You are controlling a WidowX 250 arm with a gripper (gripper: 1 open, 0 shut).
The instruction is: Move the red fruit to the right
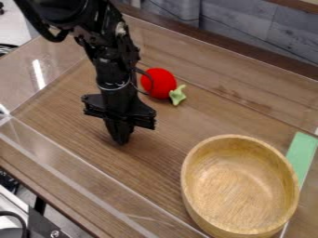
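Camera view: the gripper is seen closed and empty, pointed down at the wooden table.
The red fruit lies just behind it, untouched; a wooden bowl sits well apart.

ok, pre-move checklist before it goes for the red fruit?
1. Gripper empty: ok, shut on nothing, tip down near the table.
2. Jaws open for a grasp: not ok, shut.
3. Gripper aligned with the red fruit: not ok, fruit lies behind it, apart.
4. Fruit reachable: ok, lying free on the table, leaf pointing right.
5. Space to the right of the fruit: ok, bare wood there; wooden bowl sits nearer the camera.
6. Tip touching the table: cannot tell.
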